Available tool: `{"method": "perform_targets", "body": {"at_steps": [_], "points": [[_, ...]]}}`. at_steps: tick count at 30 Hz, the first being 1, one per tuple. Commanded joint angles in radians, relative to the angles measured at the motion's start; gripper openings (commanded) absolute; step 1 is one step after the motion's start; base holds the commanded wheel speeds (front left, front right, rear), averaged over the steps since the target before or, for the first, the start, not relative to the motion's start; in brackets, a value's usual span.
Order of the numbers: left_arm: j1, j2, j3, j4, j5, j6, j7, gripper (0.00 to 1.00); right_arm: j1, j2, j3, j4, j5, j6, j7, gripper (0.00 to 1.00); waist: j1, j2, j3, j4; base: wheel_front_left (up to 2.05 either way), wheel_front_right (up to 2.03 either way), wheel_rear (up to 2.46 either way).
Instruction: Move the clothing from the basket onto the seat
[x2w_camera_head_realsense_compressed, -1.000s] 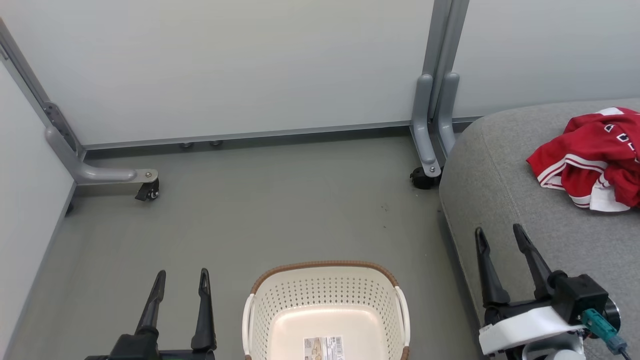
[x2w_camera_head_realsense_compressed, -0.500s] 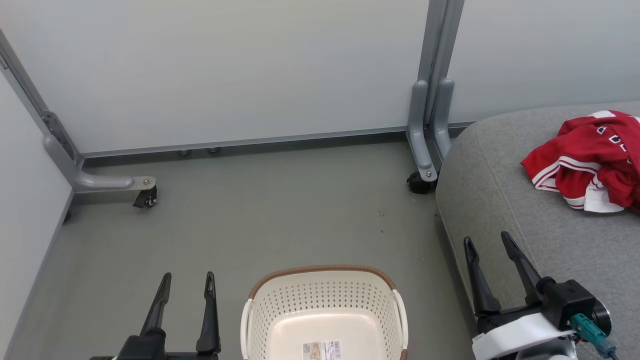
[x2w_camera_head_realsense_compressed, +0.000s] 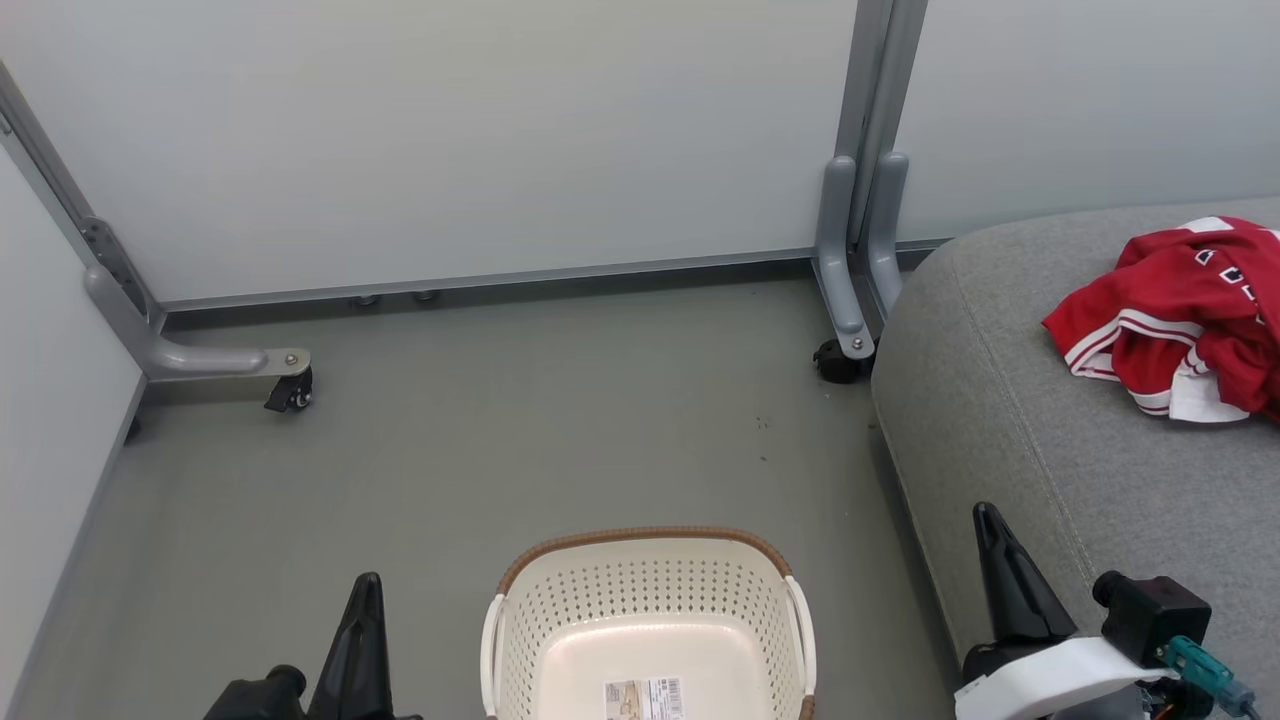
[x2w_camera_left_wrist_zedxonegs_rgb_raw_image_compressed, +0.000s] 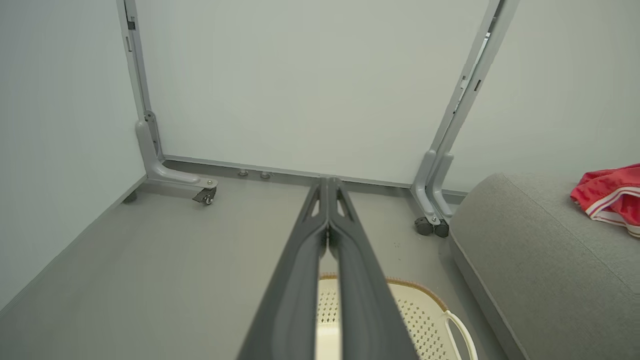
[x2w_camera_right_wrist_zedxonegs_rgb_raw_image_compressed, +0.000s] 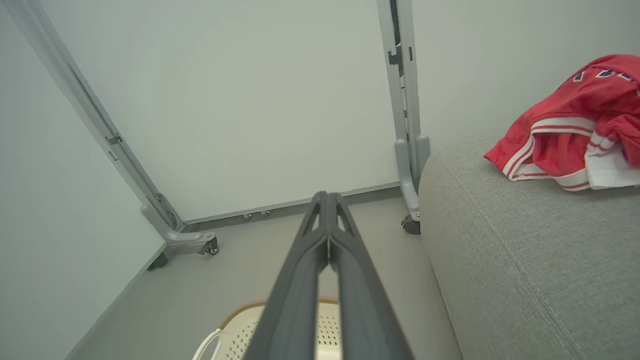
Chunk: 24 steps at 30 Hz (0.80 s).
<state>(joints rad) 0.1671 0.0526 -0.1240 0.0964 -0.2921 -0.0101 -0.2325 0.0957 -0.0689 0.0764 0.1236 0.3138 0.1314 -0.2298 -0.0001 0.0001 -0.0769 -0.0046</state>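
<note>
Pressing its jaws together tip to tip, with nothing held between them, the left gripper (x2w_camera_head_realsense_compressed: 366, 598) rises at the near left of the head view, over the grey floor (x2w_camera_head_realsense_compressed: 480, 440) just left of the basket (x2w_camera_head_realsense_compressed: 645, 536). The right gripper (x2w_camera_head_realsense_compressed: 990, 528) has its jaws likewise closed and empty. It stands at the near right, in front of the near left edge of the seat (x2w_camera_head_realsense_compressed: 1040, 420). Between the two grippers the basket stands upright on the floor, its cream perforated bowl showing a label (x2w_camera_head_realsense_compressed: 646, 695) on the bottom. The clothing (x2w_camera_head_realsense_compressed: 1170, 310), red with white stripes, lies crumpled on top of the seat at the far right, well apart from both grippers and from the basket. Pale partition panels (x2w_camera_head_realsense_compressed: 500, 140) on grey wheeled feet (x2w_camera_head_realsense_compressed: 838, 290) close the far side.
</note>
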Motion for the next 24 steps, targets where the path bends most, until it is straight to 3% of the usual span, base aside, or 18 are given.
{"method": "perform_targets", "body": {"at_steps": [1,24], "points": [[-0.035,0.010,0.010,-0.010,-0.051,-0.006,0.007,0.00,-0.034,-0.005,-0.007,-0.010,0.049,0.000,0.009,0.00,0.0001,-0.0001,0.001,0.000,0.00,0.00,0.00],[-0.113,0.027,0.051,0.043,-0.451,-0.043,0.087,0.00,-0.086,-0.013,-0.042,0.028,0.437,0.000,0.093,0.00,0.0001,-0.0001,0.017,0.001,0.00,0.00,0.00]]}}
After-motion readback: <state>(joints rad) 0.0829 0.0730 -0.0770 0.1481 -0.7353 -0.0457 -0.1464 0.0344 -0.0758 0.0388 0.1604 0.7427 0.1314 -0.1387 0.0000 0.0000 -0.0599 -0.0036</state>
